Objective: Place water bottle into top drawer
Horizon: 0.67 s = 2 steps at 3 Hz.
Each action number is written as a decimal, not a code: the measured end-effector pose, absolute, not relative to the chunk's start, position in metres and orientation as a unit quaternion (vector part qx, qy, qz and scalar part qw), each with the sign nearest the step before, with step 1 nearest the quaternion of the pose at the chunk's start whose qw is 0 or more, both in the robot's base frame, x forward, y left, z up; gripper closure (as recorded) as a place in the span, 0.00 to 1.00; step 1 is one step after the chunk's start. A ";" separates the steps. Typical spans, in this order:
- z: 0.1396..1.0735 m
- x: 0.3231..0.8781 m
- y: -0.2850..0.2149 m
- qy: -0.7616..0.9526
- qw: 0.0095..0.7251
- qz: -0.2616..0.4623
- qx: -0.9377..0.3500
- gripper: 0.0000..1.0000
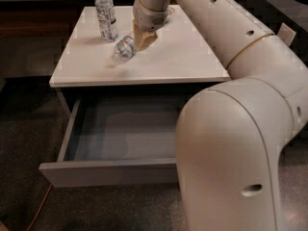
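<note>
Hand is hanging low over the white bench, toward the back-centre of the top, w/ its tan lower end sitting right at the upper-right end of the water bottle. From this angle I'm not managing to tell whether the hand is wide, narrow or actually gripping anything, or whether it's truly touching the bottle or just beside it. The water bottle is lying on its side on the bench, angled diagonally, one end pointing up toward the hand and the other pointing down-left toward the bench's front edge; it's resting on the top, not in the drawer. A 2nd clear bottle w/ a white cap and pale label is standing upright near the back-left of the bench, just left of the lying one and apart from it. The top drawer is standing pulled out below the bench, its grey inside facing up toward the camera and its flat front sitting nearest the viewer. The big cream arm is filling the right side of the view, reaching from the foreground up and over to the hand, and covering the drawer's right part. An orange cable is trailing across the dark floor at lower left.
</note>
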State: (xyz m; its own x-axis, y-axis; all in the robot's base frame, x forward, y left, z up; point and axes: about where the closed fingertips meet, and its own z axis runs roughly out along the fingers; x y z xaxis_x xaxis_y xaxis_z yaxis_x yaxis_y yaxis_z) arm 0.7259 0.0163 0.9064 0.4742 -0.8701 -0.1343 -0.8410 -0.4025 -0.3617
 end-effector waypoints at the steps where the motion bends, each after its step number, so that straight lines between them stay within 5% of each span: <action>1: 0.911 0.738 0.036 0.486 0.197 -0.057 -0.849 0.04; 2: 0.912 0.743 0.046 0.472 0.197 -0.069 -0.856 0.00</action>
State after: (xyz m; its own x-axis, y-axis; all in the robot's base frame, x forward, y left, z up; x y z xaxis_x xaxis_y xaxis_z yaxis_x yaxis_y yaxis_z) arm 0.7425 0.0456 0.9116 0.5444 -0.8361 -0.0670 -0.7817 -0.4768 -0.4020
